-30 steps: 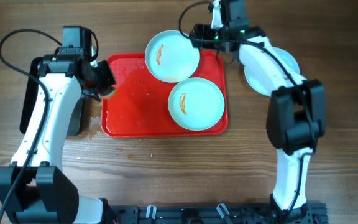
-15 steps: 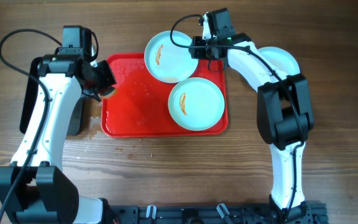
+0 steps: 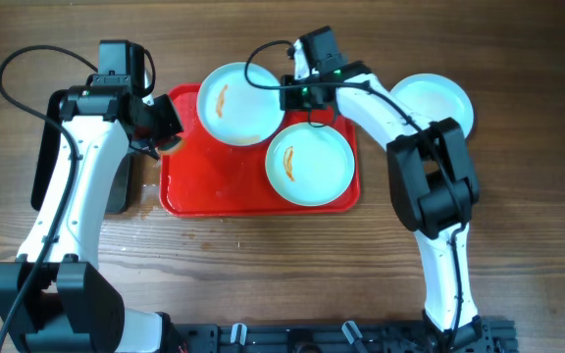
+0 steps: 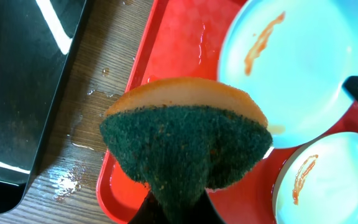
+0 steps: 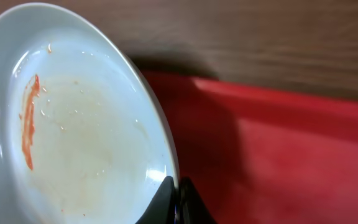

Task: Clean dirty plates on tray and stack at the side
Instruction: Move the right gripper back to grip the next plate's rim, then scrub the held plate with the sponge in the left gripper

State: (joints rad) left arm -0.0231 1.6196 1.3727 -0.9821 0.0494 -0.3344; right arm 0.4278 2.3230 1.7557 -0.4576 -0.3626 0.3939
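Note:
The red tray (image 3: 214,186) lies mid-table. A pale plate with an orange smear (image 3: 235,106) sits over its back rim, and my right gripper (image 3: 288,96) is shut on that plate's right edge; the right wrist view shows the rim (image 5: 166,155) pinched between the fingertips (image 5: 176,200). A second smeared plate (image 3: 309,162) rests on the tray's right half. A third plate (image 3: 437,103) lies on the wood to the right. At the tray's left edge, my left gripper (image 4: 179,210) is shut on a green-and-tan sponge (image 4: 185,146).
A glossy black tray (image 4: 23,81) lies on the wood left of the red tray, partly under my left arm. Water drops (image 4: 67,180) glisten on the wood between the two trays. The red tray's surface (image 4: 182,43) looks wet.
My right gripper has come down by the back plate's right edge, shut on the back plate's rim, and pulled that plate leftward. The left arm and sponge have stayed put.

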